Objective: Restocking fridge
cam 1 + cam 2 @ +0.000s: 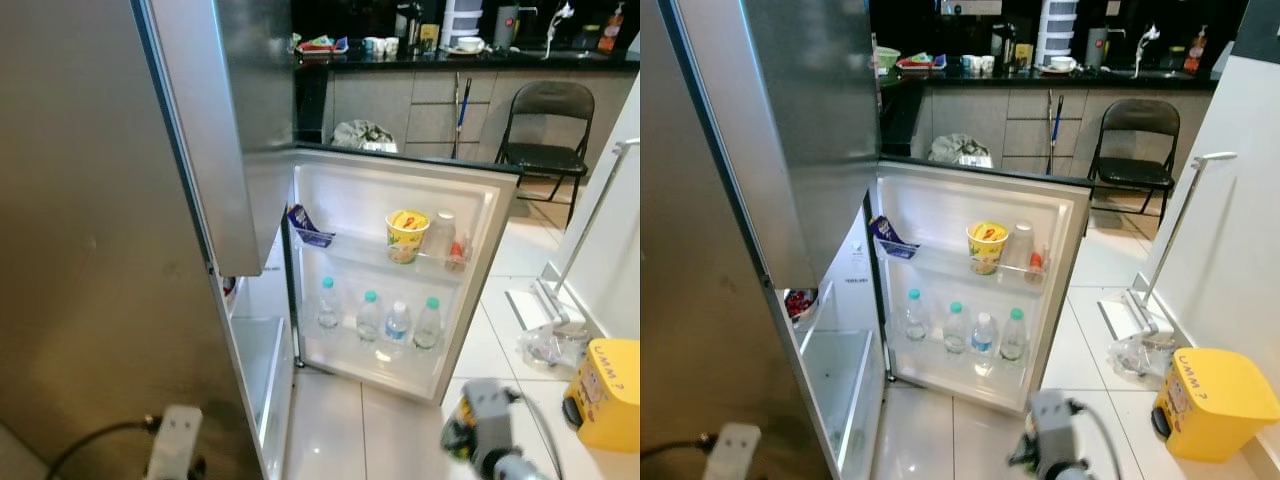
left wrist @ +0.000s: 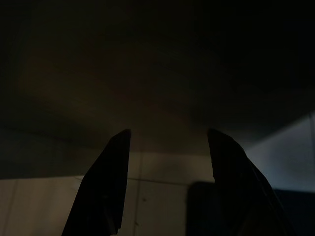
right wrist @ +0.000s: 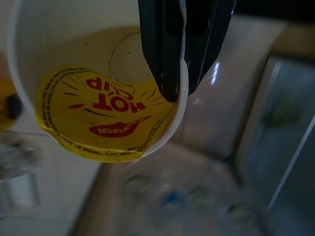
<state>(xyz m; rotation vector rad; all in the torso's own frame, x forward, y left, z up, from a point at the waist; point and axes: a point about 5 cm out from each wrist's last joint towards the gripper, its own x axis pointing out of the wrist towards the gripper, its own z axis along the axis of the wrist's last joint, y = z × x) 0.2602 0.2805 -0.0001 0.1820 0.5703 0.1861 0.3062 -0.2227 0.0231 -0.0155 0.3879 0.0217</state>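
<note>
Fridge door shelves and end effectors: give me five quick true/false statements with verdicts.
1. Four clear plastic water bottles stand on the lower shelf of the open white fridge door. True.
2. The yellow instant noodle cup on the upper door shelf lies on its side. False: it stands upright.
3. The right end effector grips the rim of a white cup with a yellow "Hot Cup" lid. True.
4. The left end effector is shut on a bottle. False: open, holding nothing.
5. A red bin sits on the floor. False: the plastic bin is yellow.
</note>
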